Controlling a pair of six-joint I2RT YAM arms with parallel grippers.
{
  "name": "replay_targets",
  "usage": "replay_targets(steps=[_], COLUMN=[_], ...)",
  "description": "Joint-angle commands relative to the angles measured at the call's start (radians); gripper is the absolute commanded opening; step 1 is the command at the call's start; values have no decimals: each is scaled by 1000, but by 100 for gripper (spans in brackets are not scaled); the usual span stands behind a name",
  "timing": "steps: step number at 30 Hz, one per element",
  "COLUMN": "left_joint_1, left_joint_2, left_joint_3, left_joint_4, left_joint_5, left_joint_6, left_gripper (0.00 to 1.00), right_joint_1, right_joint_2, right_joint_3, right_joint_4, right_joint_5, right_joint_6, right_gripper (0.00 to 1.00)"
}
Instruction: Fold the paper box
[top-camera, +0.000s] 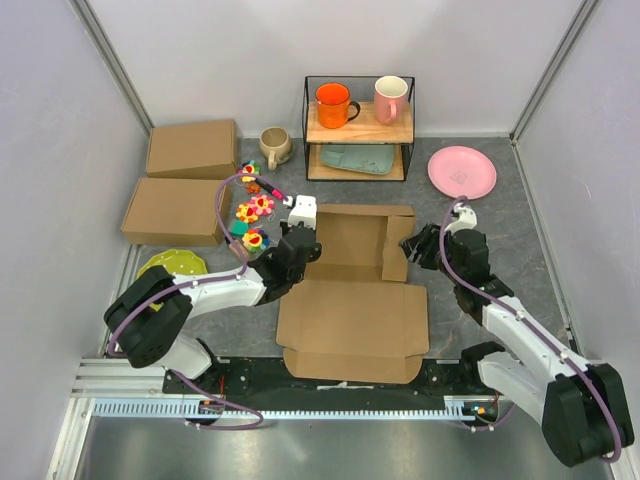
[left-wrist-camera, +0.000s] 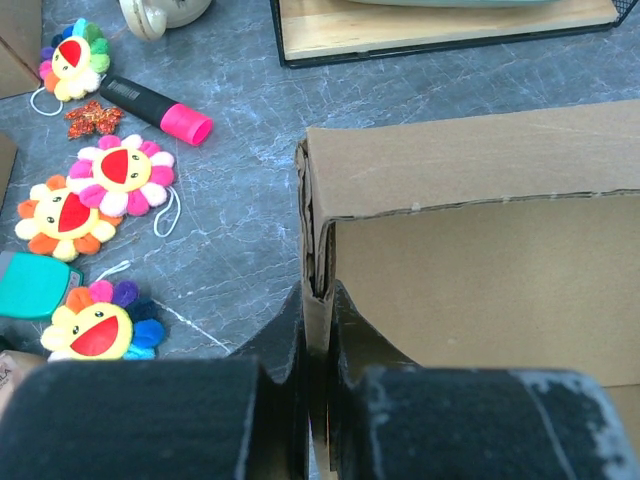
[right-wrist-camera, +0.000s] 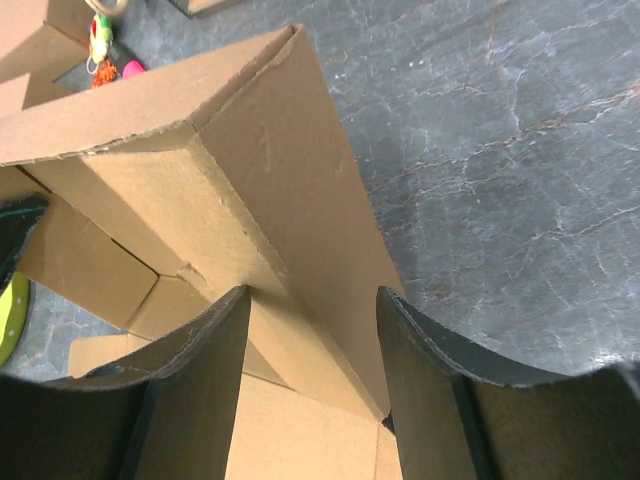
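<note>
The paper box (top-camera: 352, 300) lies at the centre of the top view on the table (top-camera: 500, 230), its raised tray running left to right and the flat lid spread toward the bottom edge. Its left end wall is pinched tight by the left hand (left-wrist-camera: 318, 305). The right end wall is straddled by the right hand (right-wrist-camera: 312, 320), which is partly open and grips nothing.

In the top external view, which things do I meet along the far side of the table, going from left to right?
The farther closed flat brown cardboard box → beige ceramic mug → black wire shelf with wooden boards → round pink plate.
</note>
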Motion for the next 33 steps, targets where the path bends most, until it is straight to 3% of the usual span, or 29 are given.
replay_targets(steps=[1, 8, 12, 18, 19, 23, 25, 27, 29, 32, 33], left_joint_1=[-3, -6, -17, -29, -29, -27, -27, -29, -33, -35, -37], left_joint_2=[-12, -19, -23, -33, -33, -39, -38, -35, -33, -35, -35], left_joint_3=[-22, -36, -45, -64, -65, -65, -61, -57, -57, -59, -62], left_joint_4=[0, 55, 84, 111, 112, 121, 124, 126, 130, 135, 135], left_joint_5=[43, 60, 58, 40, 40, 35, 37, 38, 38, 37, 34], left_joint_6=[57, 110, 129, 142, 139, 132, 123, 115, 109, 110, 109], left_gripper=[2, 2, 2, 2, 2, 2, 2, 2, 2, 2, 2], right_joint_1=[31, 97, 127, 180, 199, 221, 221, 221, 221, 221, 221], right_joint_2=[60, 177, 255, 326, 336, 344, 347, 352, 370, 411, 422], right_joint_3=[57, 117, 169, 219, 227, 249, 247, 250, 259, 288, 295], right_joint_4=[62, 118, 124, 55, 38, -16, -16, -14, -16, -32, -37], right_joint_5=[23, 192, 256, 434, 474, 573, 579, 574, 580, 590, 594], right_joint_6=[-24, -50, -73, -131, -136, -145, -144, -145, -148, -153, -154], right_gripper=[62, 66, 61, 33, 23, 4, 5, 15, 19, 20, 14])
